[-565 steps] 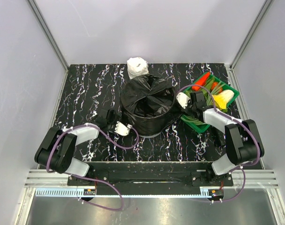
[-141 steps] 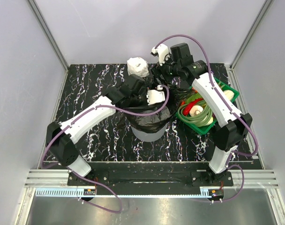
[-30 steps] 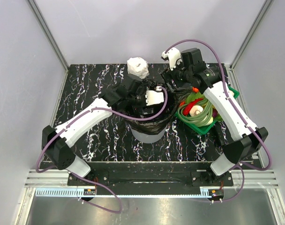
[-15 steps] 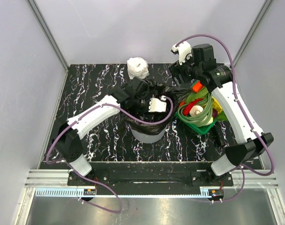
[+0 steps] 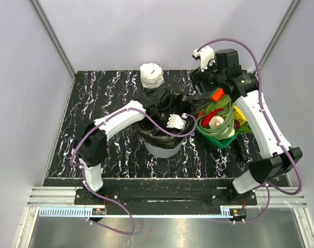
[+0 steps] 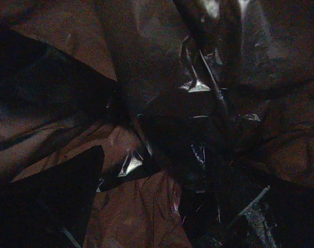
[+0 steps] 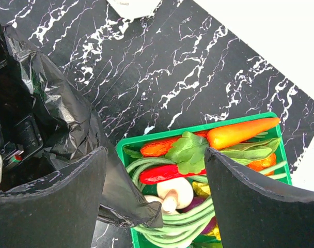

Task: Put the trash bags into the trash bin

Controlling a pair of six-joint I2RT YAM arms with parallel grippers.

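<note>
The light-grey trash bin (image 5: 161,149) stands mid-table with the black trash bag (image 5: 153,135) lining it and folded over its rim. My left gripper (image 5: 163,112) reaches down into the bin mouth. The left wrist view is dark and filled with crinkled black film (image 6: 198,88); one finger (image 6: 69,201) shows at the lower left, set wide. My right gripper (image 5: 202,84) (image 7: 154,199) hangs open above the gap between bin and basket, holding nothing. A flap of the bag (image 7: 121,196) drapes onto the basket's corner beneath it.
A green basket (image 5: 226,138) (image 7: 146,139) of vegetables sits right of the bin, touching the bag's flap. A small white wrapped roll (image 5: 151,75) stands behind the bin. Grey walls close off the black marbled table on three sides.
My left arm has moved up and over into the bin, its elbow swinging in towards it. My right arm has drawn up and back, away from the bin's rim.
</note>
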